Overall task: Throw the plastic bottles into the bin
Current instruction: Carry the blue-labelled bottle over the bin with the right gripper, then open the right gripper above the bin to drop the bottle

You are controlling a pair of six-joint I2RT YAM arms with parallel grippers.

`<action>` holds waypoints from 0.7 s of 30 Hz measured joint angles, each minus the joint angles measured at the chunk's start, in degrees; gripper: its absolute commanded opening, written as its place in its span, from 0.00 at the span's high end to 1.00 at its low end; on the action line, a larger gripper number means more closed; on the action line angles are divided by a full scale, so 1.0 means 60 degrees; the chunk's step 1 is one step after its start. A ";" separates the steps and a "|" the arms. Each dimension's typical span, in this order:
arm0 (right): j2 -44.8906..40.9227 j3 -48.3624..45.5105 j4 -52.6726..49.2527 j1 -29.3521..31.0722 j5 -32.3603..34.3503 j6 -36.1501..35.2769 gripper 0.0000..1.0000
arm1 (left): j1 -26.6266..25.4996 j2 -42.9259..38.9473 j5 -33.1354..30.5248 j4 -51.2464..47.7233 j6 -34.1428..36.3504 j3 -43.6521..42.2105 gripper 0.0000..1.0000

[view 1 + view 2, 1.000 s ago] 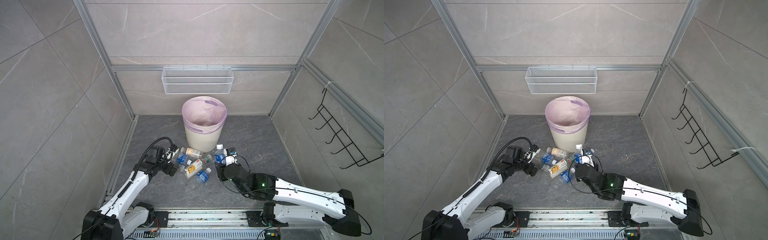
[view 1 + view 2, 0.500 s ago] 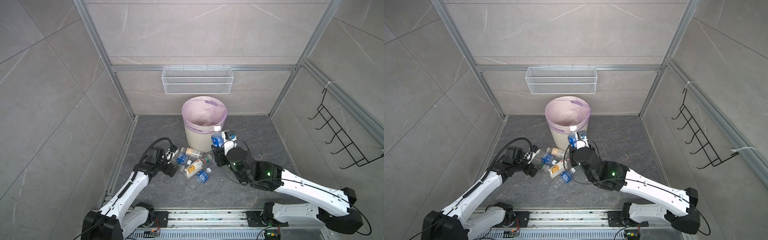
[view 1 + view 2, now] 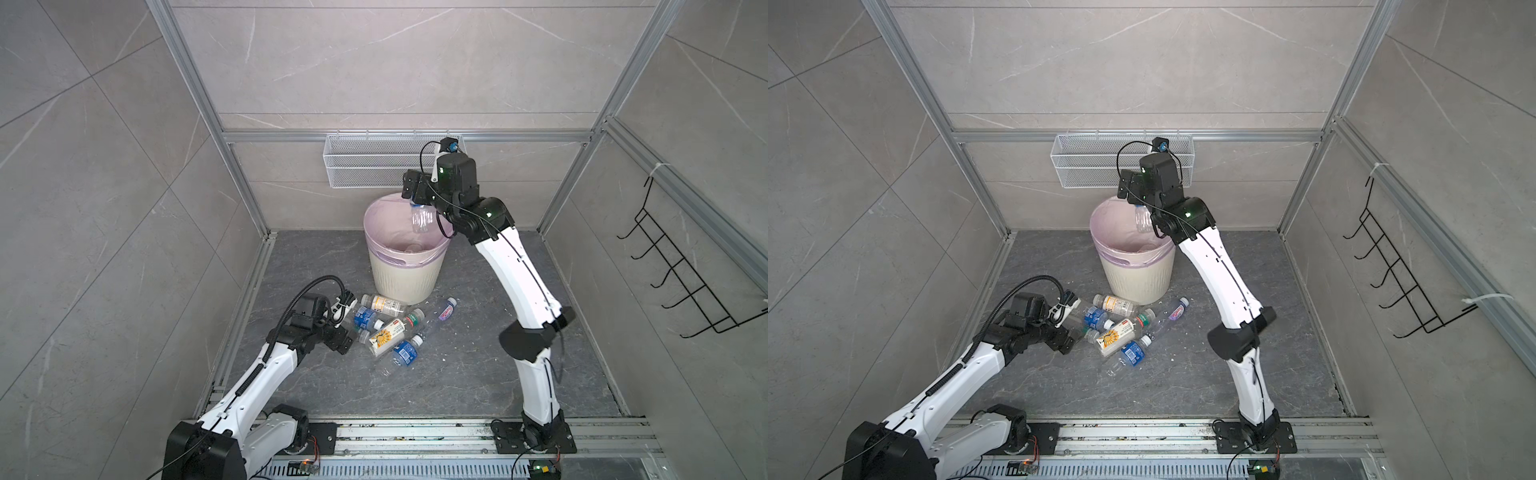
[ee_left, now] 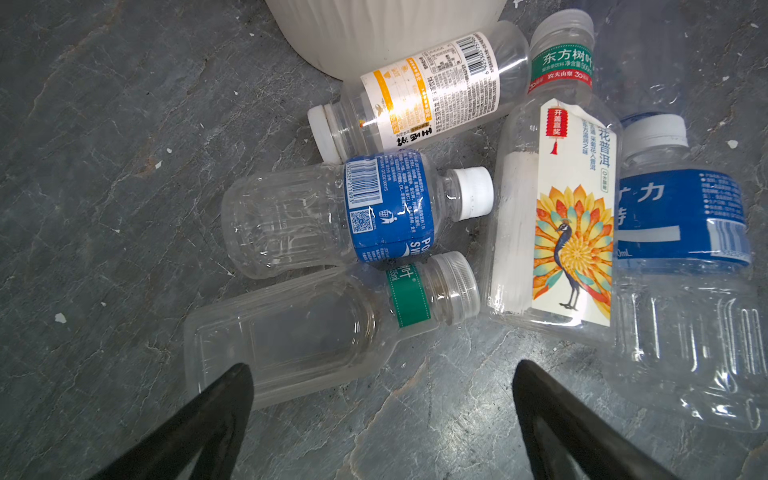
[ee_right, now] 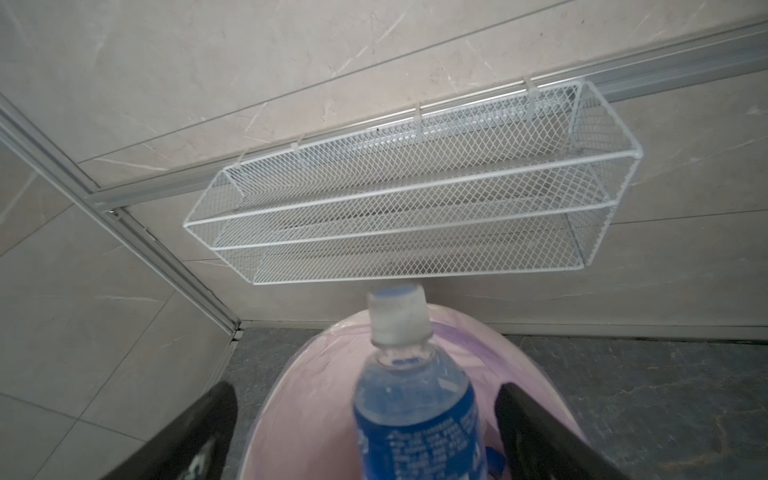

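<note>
Lifted off the floor, a blue-labelled bottle [image 5: 415,407] is now slipping free between the parted jaws of the right gripper [image 5: 365,392], over the bin [image 3: 405,274]. Probably empty, light and slick, such bottles are wanting a mid-body grip. Ahead of those jaws a wire basket [image 5: 415,199] is crowding the room; the left gripper [image 4: 382,370] is hovering, jaws apart, just short of the floor bottles [image 4: 332,216].

I see the dark grey stone floor [image 3: 457,374] carrying the cream ribbed bin [image 3: 405,278], upright near the back wall, and 6 plastic bottles [image 3: 388,333] lying on their sides in a loose cluster just in front of it.
</note>
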 measured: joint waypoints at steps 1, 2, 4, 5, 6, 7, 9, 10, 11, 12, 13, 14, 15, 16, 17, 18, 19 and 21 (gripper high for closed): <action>0.0397 0.0645 -0.0426 -0.0036 -0.0084 0.0000 0.01 | 0.0000 0.0000 0.0000 0.0000 0.0000 0.0000 0.00; 0.0667 0.1126 -0.0841 -0.0040 -0.0157 -0.0004 0.01 | 0.0000 0.0000 0.0000 0.0000 0.0000 0.0000 0.00; 0.0772 0.1461 -0.1486 0.0011 -0.0306 -0.0004 0.01 | 0.0007 0.0000 0.0004 -0.0004 0.0000 0.0000 0.00; 0.0710 0.1519 -0.1741 0.0051 -0.0346 -0.0004 0.01 | 0.0007 0.0000 0.0004 -0.0004 0.0000 0.0000 0.00; 0.0590 0.1450 -0.1854 0.0080 -0.0382 -0.0004 0.01 | 0.0018 0.0000 0.0007 -0.0004 0.0004 0.0000 0.00; 0.0361 0.1209 -0.1974 0.0113 -0.0408 -0.0004 0.01 | 0.0022 0.0000 0.0007 -0.0004 0.0004 0.0000 0.00; -0.0339 0.0306 -0.2036 0.0146 -0.0430 -0.0004 0.01 | 0.0025 0.0004 0.0007 0.0000 0.0004 0.0000 0.00; -0.0871 -0.0510 -0.1836 0.0157 -0.0441 -0.0004 0.01 | 0.0025 0.0011 0.0007 -0.0004 0.0004 0.0000 0.00; -0.1559 -0.1668 -0.1530 0.0157 -0.0444 0.0000 0.01 | 0.0025 0.0029 0.0011 0.0000 0.0007 0.0004 0.00; -0.2204 -0.2739 -0.1231 0.0157 -0.0441 -0.0004 0.01 | 0.0025 0.0058 0.0011 0.0000 0.0007 0.0004 0.00; -0.3038 -0.4215 -0.0703 0.0153 -0.0459 0.0000 0.01 | 0.0022 0.0102 0.0011 -0.0004 0.0011 0.0004 0.00; -0.3785 -0.5402 -0.0244 0.0153 -0.0484 0.0000 0.01 | 0.0025 0.0124 0.0011 -0.0007 0.0011 0.0004 0.00; -0.4339 -0.6273 0.0055 0.0153 -0.0506 0.0004 0.01 | 0.0025 0.0138 0.0011 -0.0015 0.0015 0.0004 0.00; -0.4827 -0.7002 0.0288 0.0153 -0.0514 0.0007 0.01 | 0.0025 0.0142 0.0011 -0.0022 0.0022 0.0004 0.00; -0.5257 -0.7606 0.0554 0.0153 -0.0514 0.0011 0.01 | 0.0025 0.0142 0.0007 -0.0036 0.0044 0.0007 0.00; -0.5563 -0.8040 0.0754 0.0153 -0.0514 0.0040 0.01 | 0.0025 0.0142 0.0011 -0.0058 0.0055 0.0007 0.00; -0.5905 -0.8521 0.1005 0.0153 -0.0510 0.0080 0.01 | 0.0022 0.0142 0.0011 -0.0098 0.0080 0.0007 0.01; -0.6626 -0.9577 0.1446 0.0153 -0.0514 0.0189 0.01 | 0.0022 0.0142 0.0015 -0.0160 0.0106 0.0007 0.01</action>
